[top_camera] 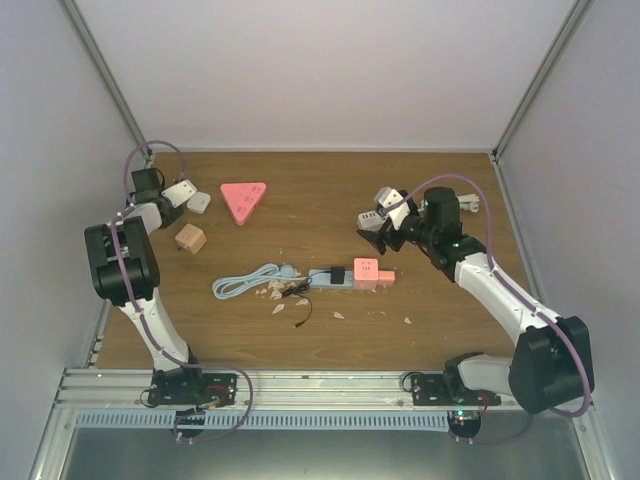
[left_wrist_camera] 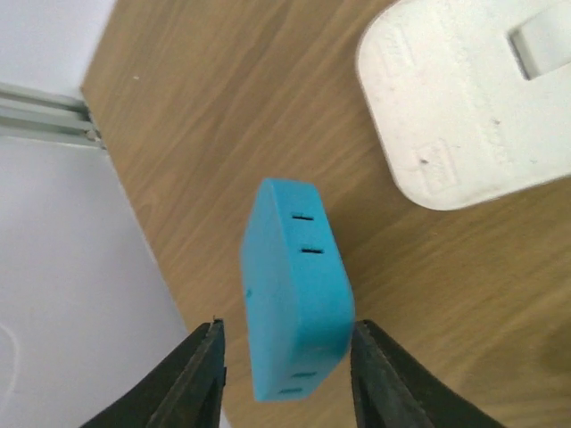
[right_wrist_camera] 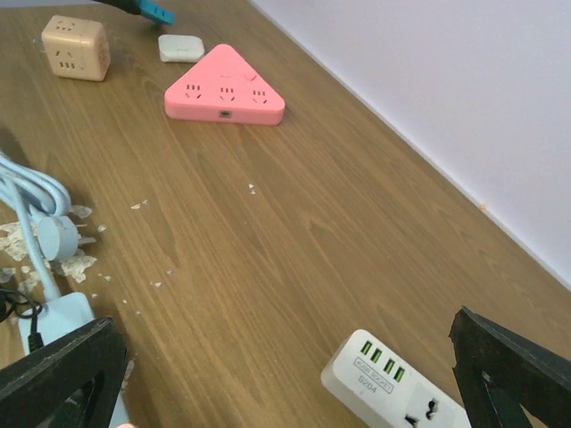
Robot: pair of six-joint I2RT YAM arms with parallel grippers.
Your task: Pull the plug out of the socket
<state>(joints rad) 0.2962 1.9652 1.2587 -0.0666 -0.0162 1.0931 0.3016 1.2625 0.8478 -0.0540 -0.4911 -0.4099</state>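
Observation:
A light-blue power strip (top_camera: 325, 279) lies mid-table with a black plug (top_camera: 337, 272) seated in it and a pink cube adapter (top_camera: 368, 271) at its right end. In the right wrist view only the strip's end (right_wrist_camera: 58, 323) shows at lower left. My right gripper (top_camera: 378, 234) hangs wide open above and right of the strip, its fingers (right_wrist_camera: 58, 374) holding nothing. At the far left, my left gripper (left_wrist_camera: 287, 374) is open around a blue adapter block (left_wrist_camera: 294, 299). The right finger touches the block and a gap shows at the left finger.
A white USB socket (right_wrist_camera: 393, 392) lies below my right gripper. A pink triangular socket (top_camera: 243, 200), a white adapter (top_camera: 198, 202) and a wooden cube socket (top_camera: 190, 238) sit at back left. The strip's coiled cable (top_camera: 243, 284), its loose round plug (right_wrist_camera: 58, 234) and scattered crumbs lie left of the strip.

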